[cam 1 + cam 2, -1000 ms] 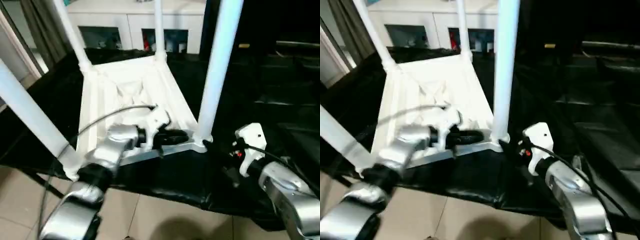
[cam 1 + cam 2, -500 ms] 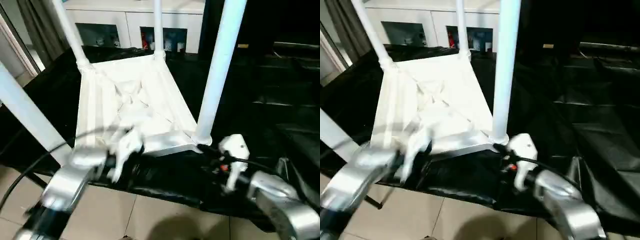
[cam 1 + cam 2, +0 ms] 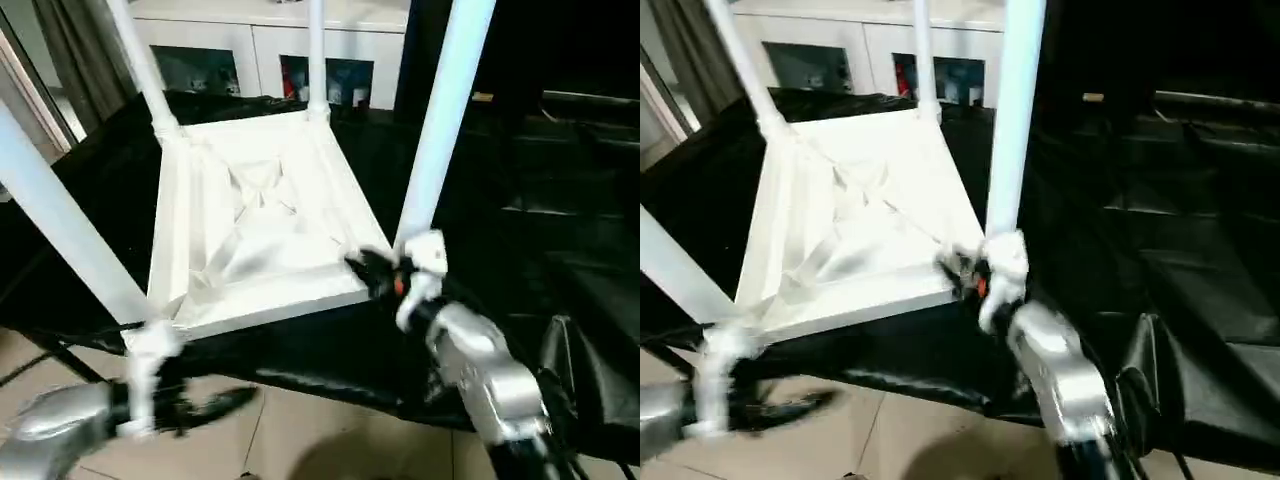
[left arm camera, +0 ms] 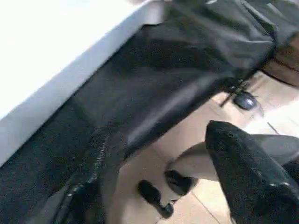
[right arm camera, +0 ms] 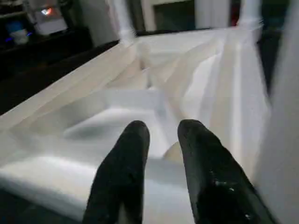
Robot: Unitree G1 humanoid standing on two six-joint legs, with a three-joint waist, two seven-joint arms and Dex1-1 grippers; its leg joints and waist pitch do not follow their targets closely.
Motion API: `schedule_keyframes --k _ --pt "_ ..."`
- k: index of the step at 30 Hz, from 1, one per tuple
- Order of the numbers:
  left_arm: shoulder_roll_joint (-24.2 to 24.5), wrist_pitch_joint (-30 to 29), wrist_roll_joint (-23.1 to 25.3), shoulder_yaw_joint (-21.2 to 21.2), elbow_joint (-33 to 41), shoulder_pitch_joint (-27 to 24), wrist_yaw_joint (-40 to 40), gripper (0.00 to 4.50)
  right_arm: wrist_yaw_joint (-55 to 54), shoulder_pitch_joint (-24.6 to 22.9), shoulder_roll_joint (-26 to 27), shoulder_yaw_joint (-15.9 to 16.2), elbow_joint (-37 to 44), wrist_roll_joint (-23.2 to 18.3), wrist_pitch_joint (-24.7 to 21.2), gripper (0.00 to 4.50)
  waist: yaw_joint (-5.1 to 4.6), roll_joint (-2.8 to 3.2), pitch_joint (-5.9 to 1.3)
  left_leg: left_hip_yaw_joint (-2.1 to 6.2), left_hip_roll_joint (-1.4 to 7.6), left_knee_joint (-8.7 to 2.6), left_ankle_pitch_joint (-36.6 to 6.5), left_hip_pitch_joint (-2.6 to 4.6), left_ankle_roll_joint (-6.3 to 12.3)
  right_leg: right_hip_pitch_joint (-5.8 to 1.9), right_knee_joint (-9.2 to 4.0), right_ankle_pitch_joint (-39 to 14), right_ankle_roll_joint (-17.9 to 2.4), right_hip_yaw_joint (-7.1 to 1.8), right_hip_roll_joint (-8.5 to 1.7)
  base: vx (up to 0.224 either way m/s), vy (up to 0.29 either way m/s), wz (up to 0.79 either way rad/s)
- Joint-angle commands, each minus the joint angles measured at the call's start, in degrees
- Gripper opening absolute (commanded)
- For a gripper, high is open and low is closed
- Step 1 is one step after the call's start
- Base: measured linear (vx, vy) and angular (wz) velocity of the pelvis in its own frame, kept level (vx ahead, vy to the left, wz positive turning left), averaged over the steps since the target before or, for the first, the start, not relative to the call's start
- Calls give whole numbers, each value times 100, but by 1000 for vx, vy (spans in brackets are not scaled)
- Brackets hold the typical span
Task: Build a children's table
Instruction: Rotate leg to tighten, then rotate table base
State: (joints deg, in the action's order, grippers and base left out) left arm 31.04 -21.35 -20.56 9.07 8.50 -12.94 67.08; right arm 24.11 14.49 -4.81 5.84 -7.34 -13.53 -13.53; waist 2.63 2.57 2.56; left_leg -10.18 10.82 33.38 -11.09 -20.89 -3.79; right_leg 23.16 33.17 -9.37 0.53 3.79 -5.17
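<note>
With all four legs socketed in the upturned white plastic children's table [image 3: 255,215], the right gripper [image 3: 372,270], fingers [image 5: 126,154] narrowly apart, nears its corner to grasp for flipping, while the left gripper [image 3: 205,408], fingers parted, hangs below its near edge.

Black sheet [image 3: 330,350] drapes my counter; white glass-door cabinet [image 3: 260,50] behind it; tiled floor [image 3: 300,440] below; grey curtain [image 3: 75,50] at far left.

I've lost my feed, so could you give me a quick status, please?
Left hand open, off the table's near edge. Right hand at near-right leg, grip unclear. Table upside down, four legs in.
</note>
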Motion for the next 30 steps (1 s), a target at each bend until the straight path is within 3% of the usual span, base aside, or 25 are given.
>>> schedule_keyframes --k 1,4,6,10,13,17,21,23,24,25,26,30 --pt "129 215 -145 243 -161 -115 153 353 -139 106 26 -160 -281 89 183 78 -15 61 -279 74 172 -509 -1945 60 -61 -171 -351 -1786 -995 -238 -223 0 0 0" --pt "310 389 -270 604 -499 -279 307 396 -330 394 7 -334 -804 148 447 52 -29 61 -273 65 176 -513 -2092 90 -84 -159 -351 -1796 -1051 -245 -224 0 0 0" --pt "408 440 -283 733 -614 -348 394 394 -423 543 -28 -428 -1076 185 582 39 -30 66 -272 59 185 -515 -2148 116 -95 -151 -356 -1807 -1050 -251 -210 0 0 0" --pt "616 542 -254 924 -782 -513 503 443 -617 891 -118 -640 -1752 260 1014 0 -42 61 -270 60 183 -512 -2155 110 -95 -163 -341 -1793 -1095 -252 -221 0 0 0" --pt "780 751 -274 1074 -965 -612 577 437 -633 1169 -176 -786 -2310 235 1296 0 -51 54 -278 61 176 -504 -2152 106 -55 -167 -337 -1822 -1123 -246 -221 0 0 0" --pt "766 877 -461 1300 -1068 -398 487 443 -492 1317 -231 -712 -2595 290 1383 0 -26 59 -294 47 185 -492 -2040 127 -24 -182 -309 -1587 -1210 -244 -209 0 0 0" --pt "600 454 -1061 1458 -608 29 356 443 17 985 -336 -296 -2166 475 1131 0 10 44 -295 39 193 -484 -1903 94 -13 -221 -253 -1344 -1313 -231 -198 0 0 0" --pt "589 427 -1172 1372 -504 159 284 443 209 665 -505 -25 -1828 619 932 0 25 17 -277 28 196 -490 -1995 89 -18 -240 -274 -1574 -1216 -230 -192 0 0 0" --pt "590 431 -1175 1367 -503 166 283 443 216 649 -515 -13 -1813 624 921 0 31 20 -283 24 196 -480 -2005 105 -22 -227 -282 -1627 -1200 -236 -200 0 0 0" --pt "551 431 -1231 1344 -490 270 253 443 166 391 -645 65 -1488 675 609 0 23 23 -282 25 190 -478 -2018 106 -20 -222 -286 -1681 -1198 -238 -198 0 0 0" --pt "534 438 -1254 1337 -504 338 232 443 148 244 -702 88 -1298 677 470 0 39 21 -271 23 188 -486 -2030 104 -28 -225 -320 -1836 -1088 -248 -196 0 0 0" --pt "449 425 -1352 1338 -612 593 170 443 261 -126 -846 196 -838 695 264 0 43 29 -261 39 180 -486 -2236 132 -101 -189 -355 -2211 -984 -250 -200 0 0 0"
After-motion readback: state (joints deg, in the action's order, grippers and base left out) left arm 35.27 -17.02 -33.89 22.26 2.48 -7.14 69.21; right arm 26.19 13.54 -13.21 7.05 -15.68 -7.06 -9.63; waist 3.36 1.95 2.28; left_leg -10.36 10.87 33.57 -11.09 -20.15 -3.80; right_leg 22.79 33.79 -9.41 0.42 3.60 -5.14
